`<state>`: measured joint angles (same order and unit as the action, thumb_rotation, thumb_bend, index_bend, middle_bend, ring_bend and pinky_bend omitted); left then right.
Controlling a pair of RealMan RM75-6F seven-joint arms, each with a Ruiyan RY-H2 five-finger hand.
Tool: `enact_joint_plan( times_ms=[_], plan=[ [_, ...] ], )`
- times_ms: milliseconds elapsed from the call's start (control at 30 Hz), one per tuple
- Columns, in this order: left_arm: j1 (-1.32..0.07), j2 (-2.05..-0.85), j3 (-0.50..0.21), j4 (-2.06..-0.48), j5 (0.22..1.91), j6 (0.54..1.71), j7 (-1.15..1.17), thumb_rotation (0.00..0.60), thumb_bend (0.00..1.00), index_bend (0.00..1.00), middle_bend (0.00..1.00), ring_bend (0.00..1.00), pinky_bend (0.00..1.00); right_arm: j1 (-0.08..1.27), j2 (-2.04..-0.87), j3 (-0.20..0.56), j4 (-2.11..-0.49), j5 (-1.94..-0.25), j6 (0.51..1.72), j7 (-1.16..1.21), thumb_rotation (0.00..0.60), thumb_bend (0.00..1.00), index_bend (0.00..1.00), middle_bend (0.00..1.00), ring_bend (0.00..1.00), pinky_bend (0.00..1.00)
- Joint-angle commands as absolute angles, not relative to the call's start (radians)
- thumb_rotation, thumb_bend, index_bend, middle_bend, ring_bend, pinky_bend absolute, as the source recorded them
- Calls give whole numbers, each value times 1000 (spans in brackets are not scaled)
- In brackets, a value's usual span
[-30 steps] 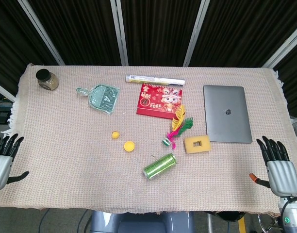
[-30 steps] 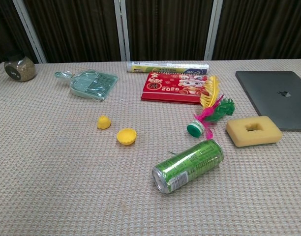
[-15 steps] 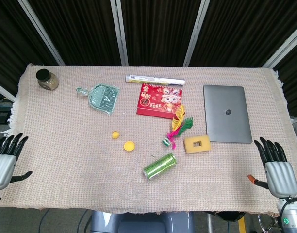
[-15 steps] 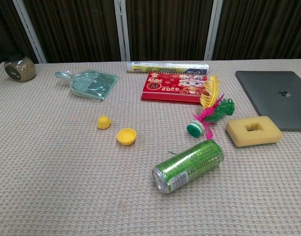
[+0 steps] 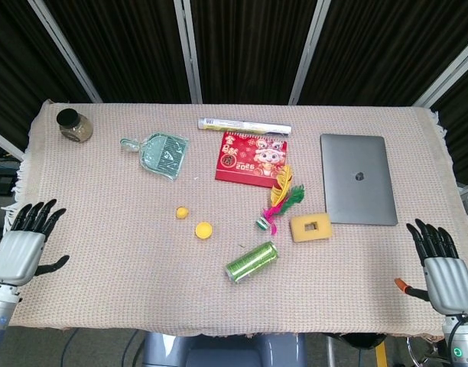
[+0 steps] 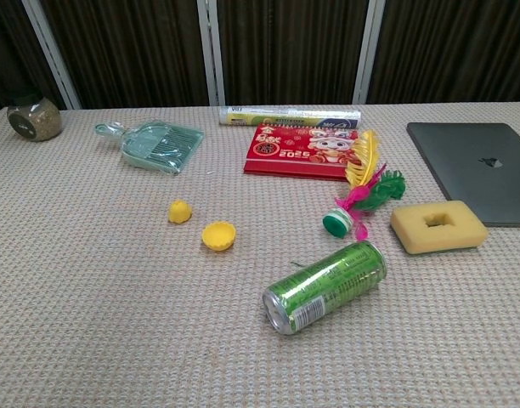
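left hand [image 5: 21, 248] has shifted inward over the worktop [image 5: 104, 229] edge, fingers apart, holding nothing; right hand [image 5: 442, 271] likewise spread and empty. green can [image 5: 251, 261] lies on its side mid-worktop: a nudge could roll it. jar [image 5: 74, 125] at far-left corner holds brownish contents, unidentifiable.

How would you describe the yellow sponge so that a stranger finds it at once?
Start at the grey laptop on the right of the table. Just off its near left corner lies the yellow sponge, beside the feather shuttlecock. It alone is a flat yellow block with a rectangular hole in its middle.
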<state>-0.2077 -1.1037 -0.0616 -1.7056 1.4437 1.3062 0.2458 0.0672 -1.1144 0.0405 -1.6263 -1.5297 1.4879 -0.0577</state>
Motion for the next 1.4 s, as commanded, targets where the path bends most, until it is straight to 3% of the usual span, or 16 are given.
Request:
enact_joint_plan(
  times_ms=[33, 300, 567, 933, 1400],
  plan=[
    [-310, -1120, -132, -1755, 1321, 1167, 281, 545, 232, 252, 0, 0, 100, 69, -1116, 41, -1627, -1532, 1486, -60, 600, 0, 10, 0, 0, 0],
    [-543, -1241, -232, -1738, 1062, 953, 488, 548, 268, 316, 0, 0, 103, 69, -1116, 41, -1629, -1538, 1489, -48, 600, 0, 20, 0, 0, 0],
    [-763, -1457, -241, -1581, 863, 869, 703, 544, 181, 332, 0, 0, 105, 69, -1108, 45, -1623, -1527, 1483, -5, 600, 0, 22, 0, 0, 0],
    [-897, -1628, -218, -1411, 721, 882, 821, 542, 194, 342, 0, 0, 105, 66, -1102, 46, -1618, -1532, 1491, 31, 600, 0, 26, 0, 0, 0],
    [-938, -1698, -165, -1302, 705, 881, 817, 545, 229, 366, 0, 0, 106, 64, -1107, 53, -1612, -1535, 1505, 54, 600, 0, 26, 0, 0, 0]
  ],
)
